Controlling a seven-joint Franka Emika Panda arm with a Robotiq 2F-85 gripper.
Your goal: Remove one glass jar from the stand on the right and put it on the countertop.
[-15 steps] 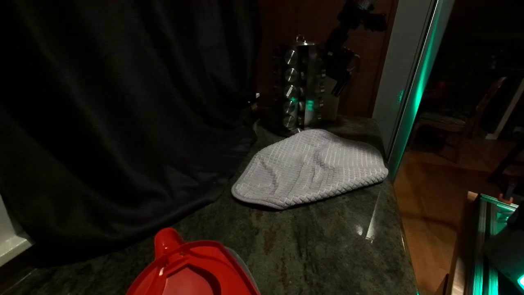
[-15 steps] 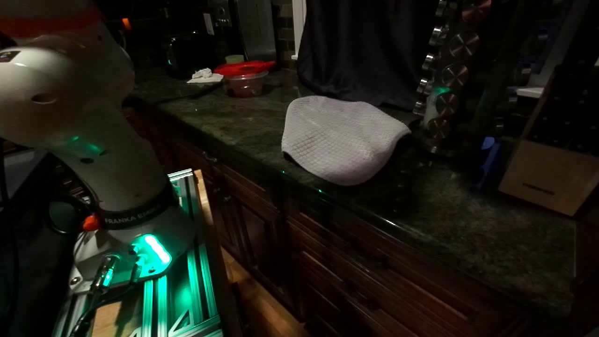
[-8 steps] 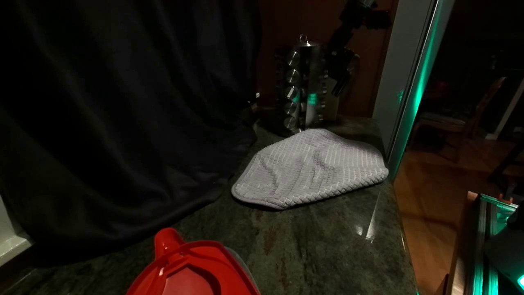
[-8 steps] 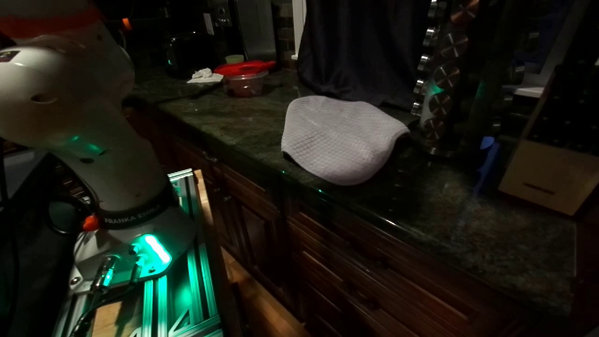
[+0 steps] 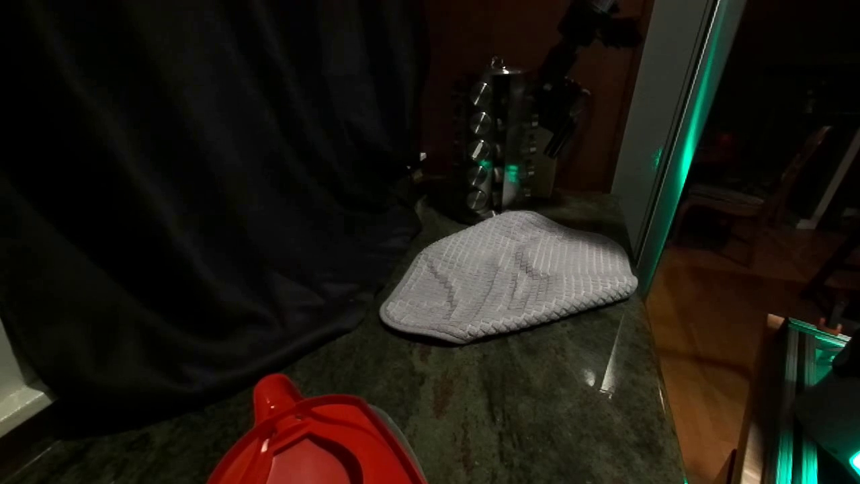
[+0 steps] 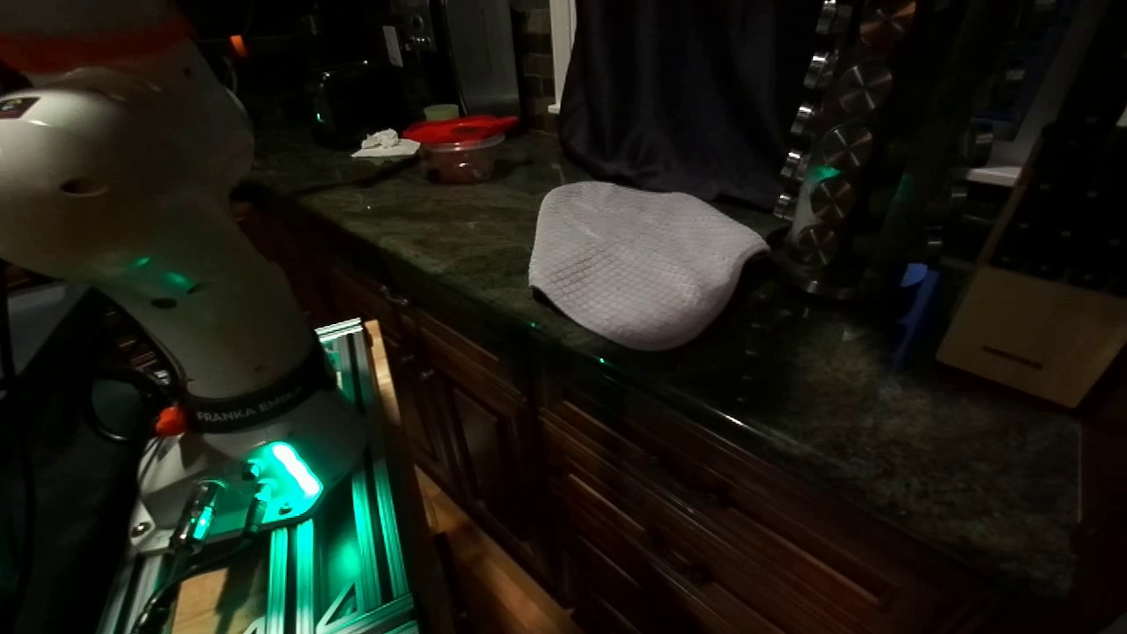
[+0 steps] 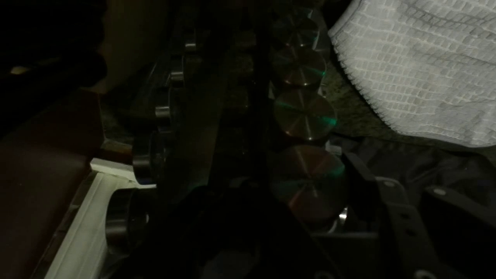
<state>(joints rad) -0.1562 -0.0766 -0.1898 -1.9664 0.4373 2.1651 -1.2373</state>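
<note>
Spice rack (image 5: pixel 514 121): shifted slightly since a second ago. Countertop (image 5: pixel 524 403): dark, mottled, polished; bears the rack. Curtain (image 5: pixel 222 188): black, draped to the countertop. Cloth (image 5: pixel 510 282): pale grey, rumpled, near the rack's foot. Gripper (image 5: pixel 555 148): black, at the rack's side; too dark to tell whether spread or pinching. Jars (image 7: pixel 304 114): rows seated in the rack, lids outward, one just beside a gripper finger (image 7: pixel 361 184).

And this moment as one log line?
claw: by stand, grip too dark to tell; jars: rowed on stand; countertop: bears grey cloth; placement: not yet seen
</note>
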